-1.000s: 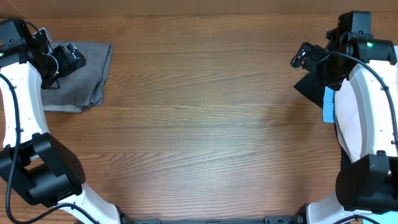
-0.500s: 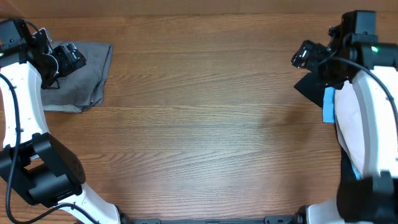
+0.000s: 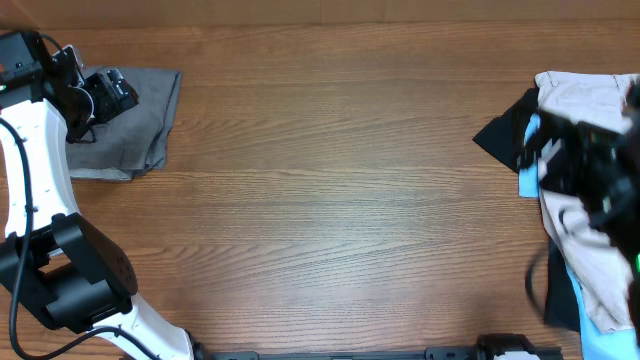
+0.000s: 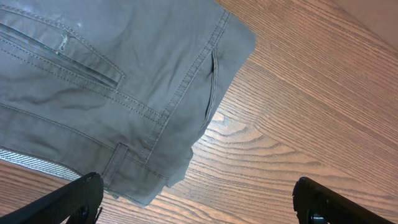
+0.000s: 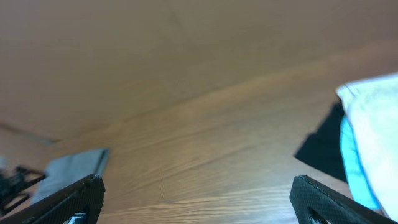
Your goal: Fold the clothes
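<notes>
fetch next garment
left claw (image 4: pixel 200 200) and right claw (image 5: pixel 196 199) spread wide, empty; grip one layer of the beige, blue and black cloth pile (image 3: pixel 585 95)

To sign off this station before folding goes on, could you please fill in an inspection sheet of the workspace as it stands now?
Surface: brown wood-grain table, middle bare.
Job's things: mid-grey woven shorts lying flat at the far left; pile of beige, light-blue and black garments at the right edge.
Clutter: nothing seen.
Grippers: left gripper open above the shorts, holding nothing; right gripper open and empty, blurred in the overhead view.
Cables: black cable along the white left arm.
Surroundings: plain tan backdrop beyond the table.
</notes>
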